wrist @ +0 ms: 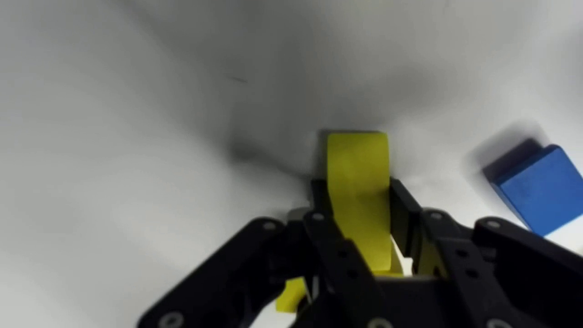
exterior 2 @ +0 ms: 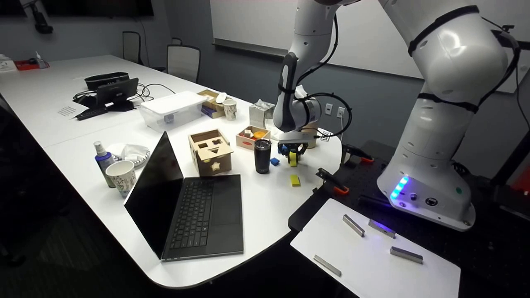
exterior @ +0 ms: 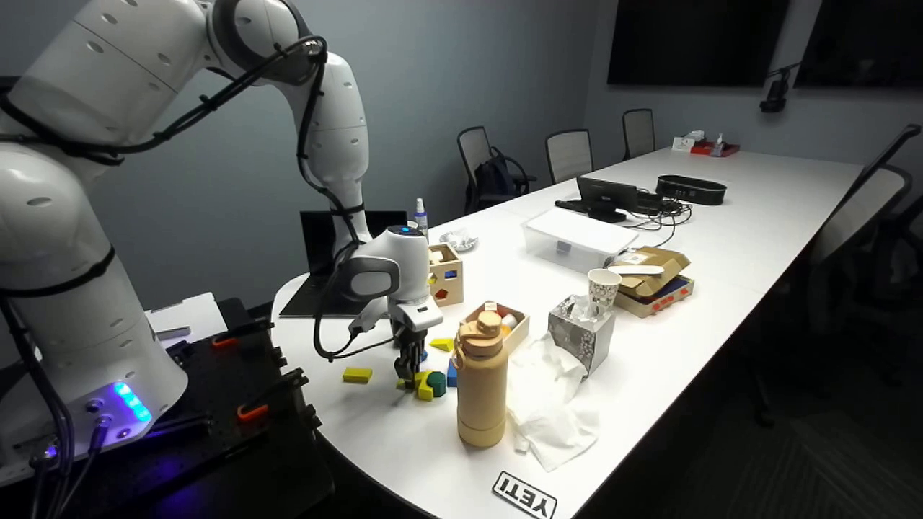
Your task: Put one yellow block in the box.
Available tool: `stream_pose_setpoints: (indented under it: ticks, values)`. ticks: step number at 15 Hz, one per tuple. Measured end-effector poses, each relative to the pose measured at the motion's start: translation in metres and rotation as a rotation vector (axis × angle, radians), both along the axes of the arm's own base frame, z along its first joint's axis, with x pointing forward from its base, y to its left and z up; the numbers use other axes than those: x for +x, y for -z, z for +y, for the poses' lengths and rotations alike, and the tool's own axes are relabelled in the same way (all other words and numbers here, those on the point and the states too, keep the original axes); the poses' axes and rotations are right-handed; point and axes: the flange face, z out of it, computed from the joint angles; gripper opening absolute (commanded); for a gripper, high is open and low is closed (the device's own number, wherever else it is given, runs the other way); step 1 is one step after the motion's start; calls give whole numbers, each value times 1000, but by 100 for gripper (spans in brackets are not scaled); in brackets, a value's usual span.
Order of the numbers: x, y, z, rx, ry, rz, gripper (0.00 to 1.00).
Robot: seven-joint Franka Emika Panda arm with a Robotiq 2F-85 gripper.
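My gripper is low over the table near its rounded end. In the wrist view its fingers are closed on both sides of a yellow block. That block also shows under the gripper in an exterior view; I cannot tell whether it touches the table. Another yellow block lies flat on the table, also visible in an exterior view. A yellow wedge lies behind the gripper. The pale-wood box with shaped holes stands away from the gripper, partly hidden by the arm in an exterior view.
A green block and blue block lie near the gripper. A black tumbler stands between the box and gripper. A tan bottle, wooden tray, tissue box and open laptop stand around.
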Motion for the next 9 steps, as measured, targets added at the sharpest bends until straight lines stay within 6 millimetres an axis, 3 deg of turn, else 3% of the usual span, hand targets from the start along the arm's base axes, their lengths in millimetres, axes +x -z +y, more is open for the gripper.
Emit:
stream_pose_setpoints:
  ticks: [3, 9]
  values:
    - [22, -23, 6, -4, -19, -55, 10]
    - [83, -108, 17, -42, -79, -229, 10]
